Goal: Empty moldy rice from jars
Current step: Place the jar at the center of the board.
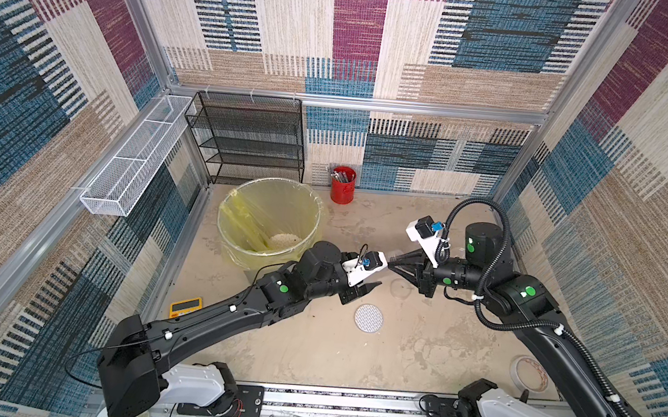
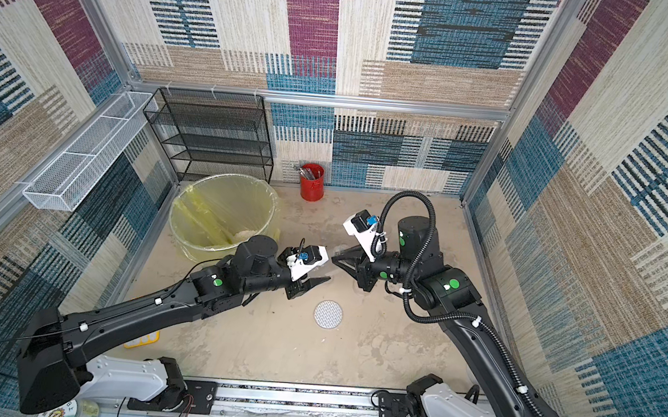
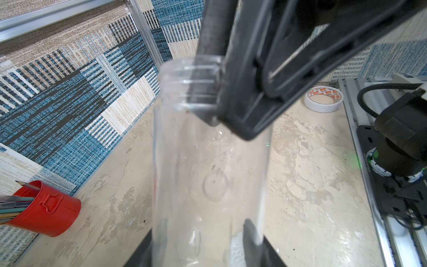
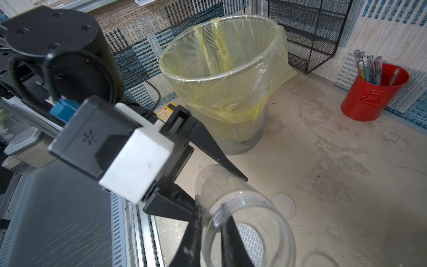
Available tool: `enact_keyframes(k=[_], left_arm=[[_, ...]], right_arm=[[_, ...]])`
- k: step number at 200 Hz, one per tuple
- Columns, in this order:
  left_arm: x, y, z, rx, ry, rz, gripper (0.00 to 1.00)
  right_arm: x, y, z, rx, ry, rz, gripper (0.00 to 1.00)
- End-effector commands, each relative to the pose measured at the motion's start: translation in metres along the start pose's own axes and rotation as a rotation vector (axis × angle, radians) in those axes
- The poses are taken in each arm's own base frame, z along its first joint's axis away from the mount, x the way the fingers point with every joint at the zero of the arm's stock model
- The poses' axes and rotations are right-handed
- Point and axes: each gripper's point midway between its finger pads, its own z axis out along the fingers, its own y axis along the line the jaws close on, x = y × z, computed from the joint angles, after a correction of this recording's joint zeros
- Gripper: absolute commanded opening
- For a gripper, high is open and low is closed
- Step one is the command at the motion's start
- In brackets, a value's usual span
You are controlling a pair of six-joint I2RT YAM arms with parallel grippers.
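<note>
Clear jar (image 3: 208, 161), looks empty, is mid-air between the arms near the bin (image 1: 240, 209), right gripper (image 4: 211, 215) pinching its rim, left gripper (image 3: 198, 247) straddling its base (clamped or not, can't tell), probably a handover, so confirm one firm hold before the other lets go; jar barely shows in both top views.

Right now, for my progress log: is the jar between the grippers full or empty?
Empty. The jar is lidless, and in both wrist views its clear walls hold no contents; the table shows through.
</note>
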Motion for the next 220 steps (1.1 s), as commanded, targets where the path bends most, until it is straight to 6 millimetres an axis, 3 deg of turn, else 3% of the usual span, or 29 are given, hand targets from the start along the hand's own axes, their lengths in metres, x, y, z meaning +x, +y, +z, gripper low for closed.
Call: enact_keyframes(k=[1,41,48,90,101,134,183,220], left_arm=[[-0.039,0.011,-0.003,-0.024,-0.144,-0.081,0.72],[-0.038,0.012,-0.006,-0.035,-0.146,-0.083,0.75],[-0.038,0.012,-0.006,-0.036,-0.144,-0.083,0.82],[-0.033,0.011,-0.012,-0.042,-0.135,-0.083,0.87],[-0.032,0.010,-0.013,-0.039,-0.130,-0.083,0.97],[-0.025,0.009,-0.020,-0.046,-0.109,-0.077,0.99],[-0.037,0.008,-0.047,-0.047,-0.128,-0.078,0.99],[-0.048,0.010,-0.077,-0.067,-0.157,-0.122,0.99]], right_arm=[[-0.008,-0.001,-0.003,0.024,-0.029,-0.039,0.00],[-0.006,-0.011,0.005,0.043,-0.007,-0.026,0.00],[-0.006,-0.013,0.006,0.053,-0.006,-0.030,0.00],[-0.025,-0.026,0.006,0.116,-0.037,-0.039,0.00],[-0.030,-0.031,0.005,0.139,-0.043,-0.039,0.00],[-0.039,-0.040,0.007,0.164,-0.038,-0.035,0.00],[-0.067,-0.048,-0.005,0.217,-0.076,-0.041,0.00],[-0.079,-0.060,0.002,0.239,-0.038,0.000,0.00]])
